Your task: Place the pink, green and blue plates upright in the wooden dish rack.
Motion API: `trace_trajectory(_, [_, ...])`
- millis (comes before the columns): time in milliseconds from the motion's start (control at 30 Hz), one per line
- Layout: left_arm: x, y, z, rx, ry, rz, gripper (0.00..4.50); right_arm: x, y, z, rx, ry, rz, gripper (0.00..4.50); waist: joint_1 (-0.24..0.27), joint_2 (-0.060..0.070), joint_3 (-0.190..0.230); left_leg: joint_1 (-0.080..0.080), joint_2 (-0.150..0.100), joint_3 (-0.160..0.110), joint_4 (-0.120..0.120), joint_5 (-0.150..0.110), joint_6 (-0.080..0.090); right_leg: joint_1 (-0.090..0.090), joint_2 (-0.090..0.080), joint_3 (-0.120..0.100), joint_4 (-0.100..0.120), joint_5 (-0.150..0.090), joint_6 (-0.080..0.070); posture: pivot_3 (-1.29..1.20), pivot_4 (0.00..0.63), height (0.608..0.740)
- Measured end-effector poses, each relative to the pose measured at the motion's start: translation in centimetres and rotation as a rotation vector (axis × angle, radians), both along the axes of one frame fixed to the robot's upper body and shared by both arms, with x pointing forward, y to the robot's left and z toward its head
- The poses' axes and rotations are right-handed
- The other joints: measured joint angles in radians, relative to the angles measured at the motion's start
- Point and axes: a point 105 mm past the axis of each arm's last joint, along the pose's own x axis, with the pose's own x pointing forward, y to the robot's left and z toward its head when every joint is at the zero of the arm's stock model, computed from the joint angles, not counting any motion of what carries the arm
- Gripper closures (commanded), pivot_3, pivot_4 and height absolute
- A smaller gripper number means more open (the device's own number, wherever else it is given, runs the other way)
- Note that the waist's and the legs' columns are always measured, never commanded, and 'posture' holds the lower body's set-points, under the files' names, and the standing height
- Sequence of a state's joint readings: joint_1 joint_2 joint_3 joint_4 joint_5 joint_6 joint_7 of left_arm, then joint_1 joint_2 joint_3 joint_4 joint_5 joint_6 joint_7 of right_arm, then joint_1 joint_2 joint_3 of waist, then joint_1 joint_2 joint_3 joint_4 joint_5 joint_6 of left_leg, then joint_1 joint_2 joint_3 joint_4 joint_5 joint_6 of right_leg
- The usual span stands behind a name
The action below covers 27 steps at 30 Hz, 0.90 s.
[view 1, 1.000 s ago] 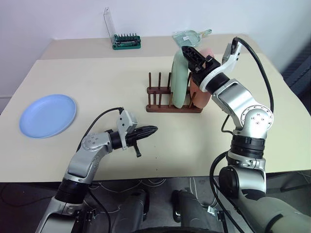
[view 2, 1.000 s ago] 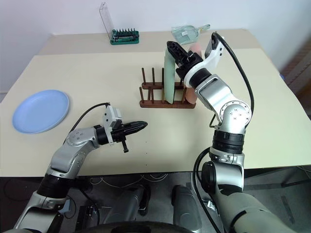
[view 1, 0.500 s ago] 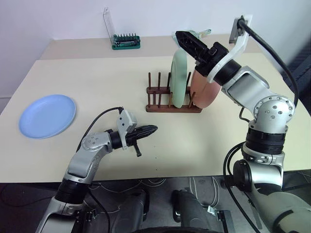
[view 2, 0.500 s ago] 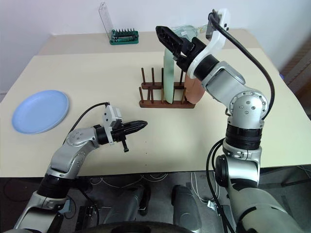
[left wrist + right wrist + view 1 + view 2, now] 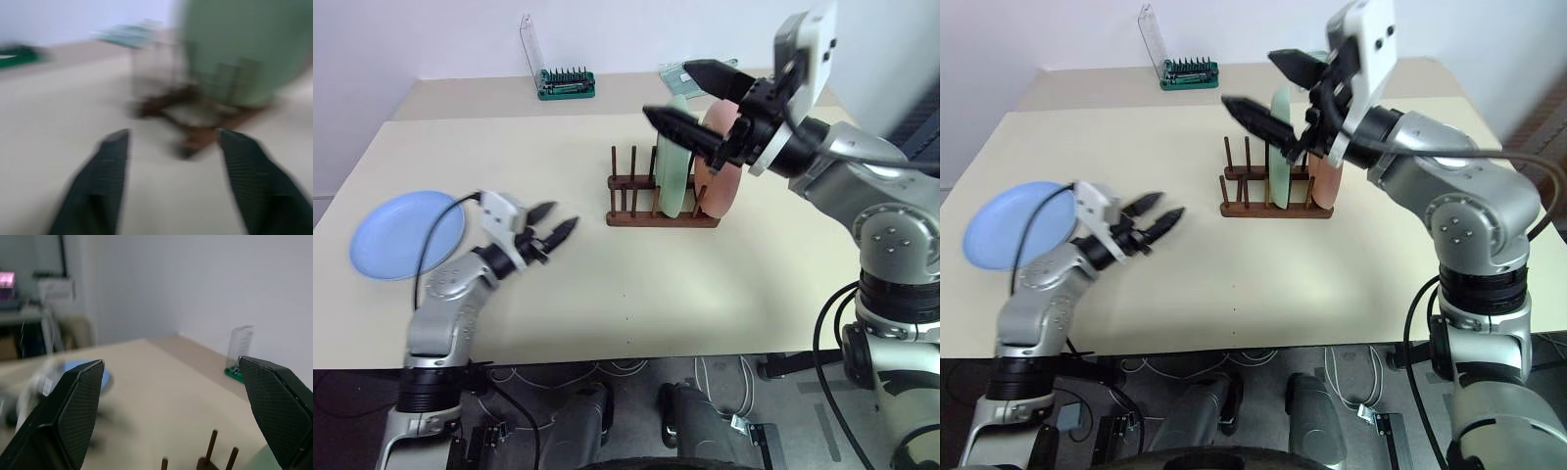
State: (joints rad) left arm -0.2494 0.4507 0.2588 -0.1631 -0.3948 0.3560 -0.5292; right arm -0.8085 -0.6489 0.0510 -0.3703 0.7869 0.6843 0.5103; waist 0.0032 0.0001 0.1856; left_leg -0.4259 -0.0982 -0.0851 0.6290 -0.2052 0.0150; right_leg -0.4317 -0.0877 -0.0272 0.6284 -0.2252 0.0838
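The blue plate (image 5: 406,233) lies flat on the table at the far left. The green plate (image 5: 674,162) and the pink plate (image 5: 720,186) stand upright side by side in the wooden dish rack (image 5: 651,211), at its right end. My left gripper (image 5: 556,220) is open and empty above the table, between the blue plate and the rack, pointing toward the rack (image 5: 195,122). My right gripper (image 5: 668,90) hovers open and empty above the rack, apart from both plates.
A green tool holder (image 5: 566,83) with a clear lid stands at the back of the table. A pale green packet (image 5: 674,71) lies behind the rack. Several free pegs (image 5: 634,171) stand at the rack's left end.
My left gripper swung left toward the blue plate and opened. My right gripper drew up and back from the plates and rolled, staying open. Both plates stayed in the rack.
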Motion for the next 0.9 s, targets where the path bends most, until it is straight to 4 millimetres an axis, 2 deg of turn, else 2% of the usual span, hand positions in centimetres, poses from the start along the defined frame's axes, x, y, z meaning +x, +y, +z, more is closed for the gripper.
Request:
trace_trajectory(33, [0.0, 1.3, 0.4, -0.002, -0.004, 0.068, 0.04, -0.1, 0.3, -0.5, -0.023, -0.005, 0.016, 0.00, 0.001, 0.000, 0.000, 0.000, 0.000, 0.000, 0.000, 0.000, 0.000, 0.000, 0.000, 0.000, 0.000, 0.000, 0.000, 0.00, 0.150, 0.735])
trace_trajectory(167, [-1.0, 10.1, 2.2, -0.039, 0.010, 0.521, 0.04, -0.4, 1.5, -1.3, -0.033, -0.015, 0.099, 0.00, 0.002, -0.004, 0.002, 0.000, 0.000, 0.000, 0.000, 0.000, 0.000, -0.001, 0.000, 0.000, 0.000, 0.002, -0.002, 0.00, 0.150, 0.735])
trace_trajectory(233, [-2.6, 14.6, 2.8, -0.079, 0.035, 0.763, 0.04, -0.5, 1.9, -1.5, -0.034, -0.009, 0.135, 0.00, 0.002, -0.006, 0.003, 0.000, 0.000, 0.000, 0.000, 0.000, 0.000, -0.001, 0.001, 0.000, 0.000, 0.002, -0.002, 0.00, 0.150, 0.735])
trace_trajectory(300, [-4.6, 17.9, 2.5, -0.125, 0.084, 0.944, 0.04, -0.4, 2.0, -1.8, -0.039, -0.007, 0.151, 0.00, 0.005, -0.006, 0.003, 0.000, -0.001, 0.000, 0.000, 0.000, -0.001, -0.001, 0.001, 0.000, 0.000, 0.003, 0.000, 0.00, 0.150, 0.735])
trace_trajectory(367, [-5.5, 19.1, 1.5, -0.147, 0.144, 1.017, 0.04, -0.4, 2.1, -2.0, -0.045, -0.004, 0.161, 0.00, 0.012, -0.007, 0.003, 0.000, -0.001, 0.000, 0.000, -0.001, -0.002, -0.001, 0.000, -0.001, 0.000, 0.003, 0.000, 0.00, 0.150, 0.735])
trace_trajectory(467, [-6.4, 20.3, -1.0, -0.184, 0.282, 1.083, 0.04, -0.4, 2.5, -2.2, -0.049, -0.005, 0.179, 0.00, 0.013, -0.009, 0.003, 0.000, -0.001, -0.001, 0.001, -0.002, -0.003, -0.001, 0.000, -0.001, 0.000, 0.003, 0.000, 0.00, 0.150, 0.735])
trace_trajectory(633, [-5.8, 20.0, -5.1, -0.271, 0.497, 1.047, 0.04, -0.5, 2.5, -2.8, -0.049, 0.009, 0.186, 0.00, 0.010, -0.010, 0.003, 0.000, -0.001, -0.001, 0.000, -0.002, -0.004, -0.001, 0.000, -0.001, 0.000, 0.004, 0.000, 0.00, 0.150, 0.735])
trace_trajectory(733, [-5.5, 20.1, -6.8, -0.316, 0.566, 1.038, 0.86, -0.4, 2.3, -3.5, -0.050, 0.030, 0.172, 0.00, 0.008, -0.011, 0.003, 0.000, -0.001, 0.000, 0.000, -0.002, -0.004, -0.001, 0.000, 0.000, 0.001, 0.004, -0.001, 0.00, 0.150, 0.735])
trace_trajectory(800, [-5.2, 20.0, -6.8, -0.333, 0.567, 1.031, 1.75, -0.6, 2.4, -3.3, -0.050, 0.020, 0.167, 0.00, 0.008, -0.011, 0.003, 0.000, -0.001, 0.000, 0.000, -0.002, -0.005, -0.001, 0.000, 0.000, 0.001, 0.004, -0.001, 0.00, 0.150, 0.735])
trace_trajectory(900, [-5.0, 19.9, -6.7, -0.344, 0.562, 1.027, 3.38, -0.8, 2.5, -3.1, -0.048, 0.008, 0.165, 0.00, 0.007, -0.011, 0.003, 0.000, 0.000, 0.000, -0.001, -0.002, -0.005, -0.001, 0.000, 0.000, 0.000, 0.004, -0.001, 0.00, 0.150, 0.735])
